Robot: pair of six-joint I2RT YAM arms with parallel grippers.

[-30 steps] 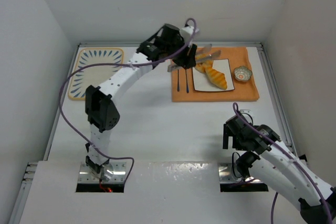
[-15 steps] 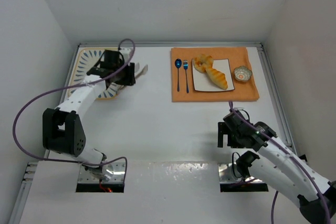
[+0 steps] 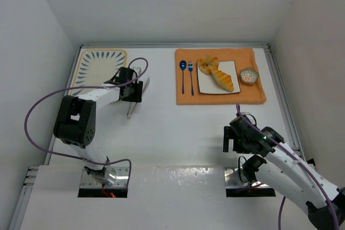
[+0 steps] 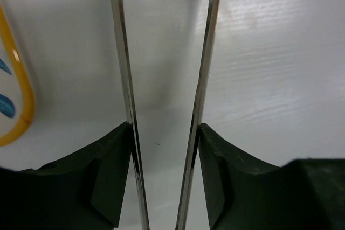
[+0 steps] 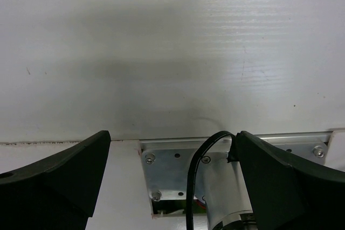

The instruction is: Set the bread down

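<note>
The bare table (image 3: 178,127), well apart from the orange mat (image 3: 259,96), the white plate (image 3: 205,86) and the bread (image 3: 218,74) lying on it, should, it is judged, be approached low and the tongs (image 4: 125,79) laid flat. The tongs are pinched, blades apart and empty, by the left gripper (image 4: 164,133). The right gripper (image 5: 172,136) is spread wide, and nothing is held in it.

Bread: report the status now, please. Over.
Left gripper shut on tongs, far from plate. Right gripper open, empty. Bread on plate. Spoon, fork lie between.
</note>
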